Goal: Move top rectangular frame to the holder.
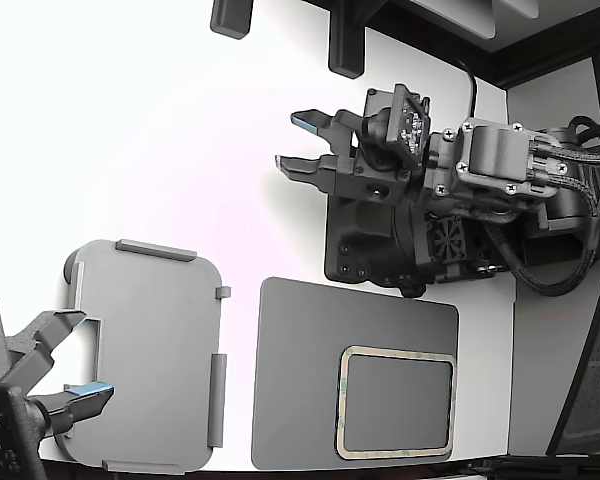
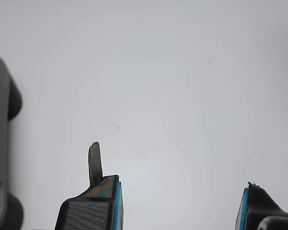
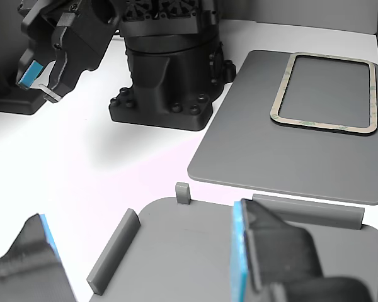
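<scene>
At the near left of the exterior view lies the holder (image 1: 145, 350), a light grey rounded plate with raised tabs along its edges, flat on the white table (image 1: 160, 150). A second arm's gripper (image 1: 65, 365) reaches over the holder's left edge, its two fingers spread and nothing between them; its blue-faced pads show large in the foreground of the other view.

Just to the right of the holder, apart from it by a strip of bare table, lies the dark grey mat (image 1: 300, 370). The top rectangular frame (image 1: 397, 352) rests flat on the mat's right half, near its near edge, with the mat showing through its middle. In the other view the frame (image 3: 283, 94) sits on the far part of the mat (image 3: 252, 151), untouched by either arm.

Farther back in the exterior view, the reported gripper (image 1: 302, 142) hangs over bare table beside the black arm base (image 1: 380, 240), well apart from frame and holder. Its two fingers stand spread, released, grasping nothing. The wrist view confirms it: the fingers (image 2: 93, 206) are wide apart with only white table (image 2: 158, 86) between them. A grey object at that view's edge cannot be identified.
</scene>
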